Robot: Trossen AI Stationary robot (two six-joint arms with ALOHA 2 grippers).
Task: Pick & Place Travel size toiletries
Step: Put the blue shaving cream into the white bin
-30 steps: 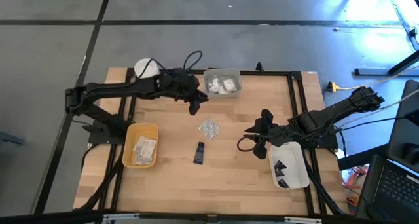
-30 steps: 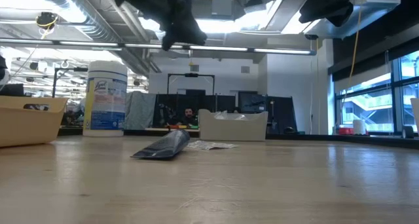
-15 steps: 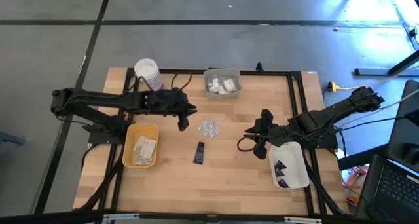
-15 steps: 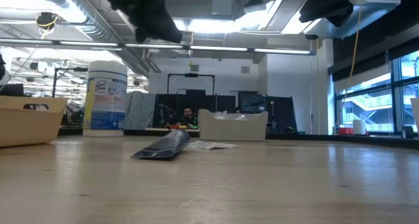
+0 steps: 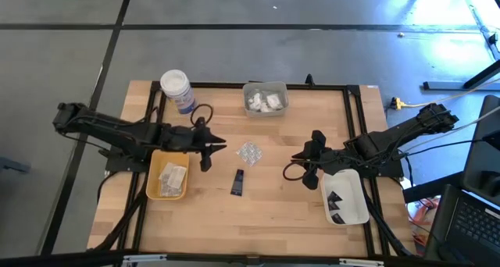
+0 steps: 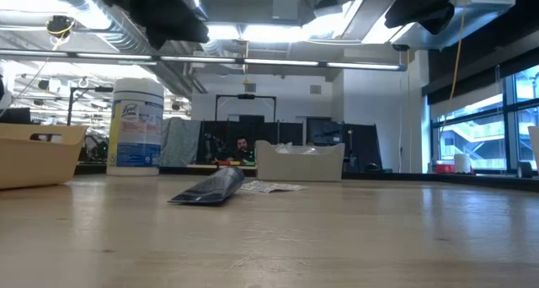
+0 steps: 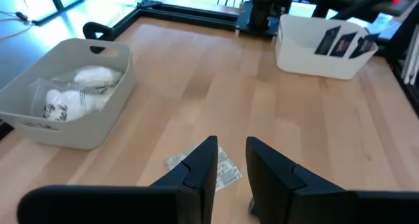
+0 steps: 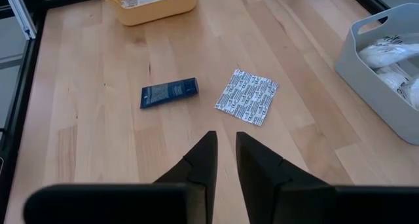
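L pincer: above table near yellow tray's corner, fingers w/ a narrow gap, nothing between them
R pincer: over table's right half, beside white tray, fingers close together w/ a slim gap, empty
Blister pack: flat on table centre, just right of L pincer, well left of R pincer; apart from both
Dark tube: on table just below the blister pack, between the 2 pincers, untouched
White packets: in grey bin at table's far edge, well apart from both pincers
Sachets: in yellow tray, near L pincer
Dark wedges: 3 in white tray, near R pincer
Big jar: far left corner, upright
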